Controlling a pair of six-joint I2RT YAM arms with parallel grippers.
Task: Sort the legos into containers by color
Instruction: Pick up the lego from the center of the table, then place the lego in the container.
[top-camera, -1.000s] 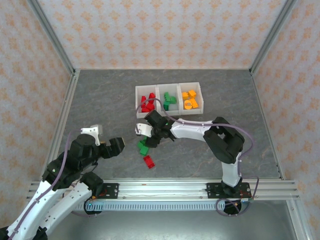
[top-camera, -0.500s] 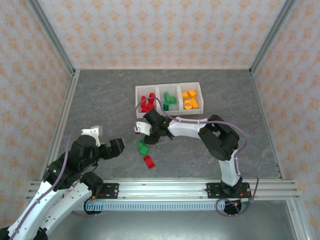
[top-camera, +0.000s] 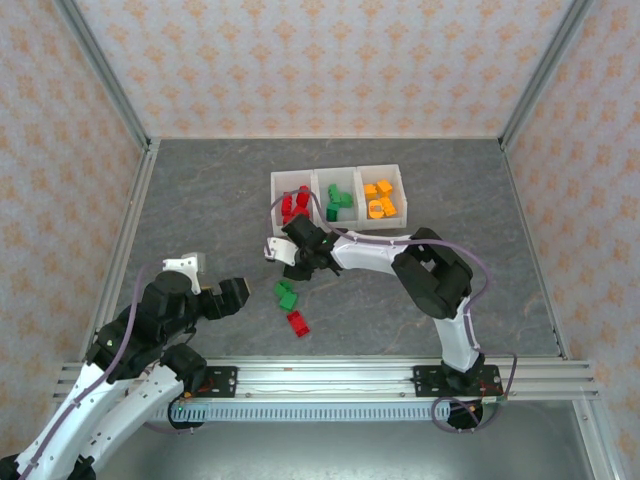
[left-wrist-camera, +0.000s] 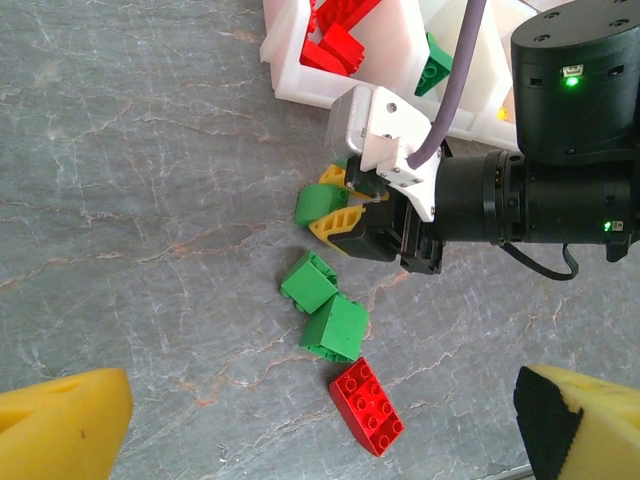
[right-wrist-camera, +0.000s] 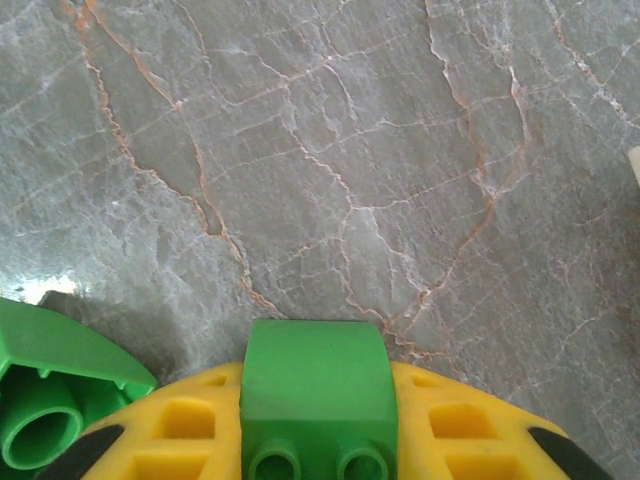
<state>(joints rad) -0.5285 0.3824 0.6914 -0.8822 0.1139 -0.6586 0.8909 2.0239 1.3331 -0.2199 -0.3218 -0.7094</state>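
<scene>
Table (top-camera: 200, 220): grey stone-look top, matte, crossed by pale and rust-coloured veins.

Right arm (top-camera: 430, 280): white and black shells with a purple cable (left-wrist-camera: 455, 75) along it. Reaches from its base at 5 o'clock to the middle of the table. Two green lights glowing on the black round housing in the left wrist view.

Left arm (top-camera: 130, 340): same white and black build, folded low at 7 o'clock.

Containers (top-camera: 313, 172): three joined square bins of translucent white plastic, open-topped, in one row at 12 o'clock.

Sorted legos: red legos (top-camera: 293, 207) in the left bin, green legos (top-camera: 339, 201) in the middle one, orange legos (top-camera: 380, 199) in the right one. All glossy and studded.

Left gripper (top-camera: 228, 293): yellow pads spread wide at the bottom corners of its own wrist view, nothing between them.

Right gripper (left-wrist-camera: 332, 202): yellow waffle-patterned pads clamped on a green lego, just at 6 o'clock of the red bin's near wall.

Held green lego (right-wrist-camera: 318, 380): smooth side upward, two round sockets on the near face, pinched between both pads above the table.

Loose green legos (left-wrist-camera: 322, 305): two blocky pieces touching each other on the table, at 6 o'clock of the right gripper.

Red lego (left-wrist-camera: 367, 406): flat rectangular studded brick on the table, just at 5 o'clock of the loose green pair.
</scene>
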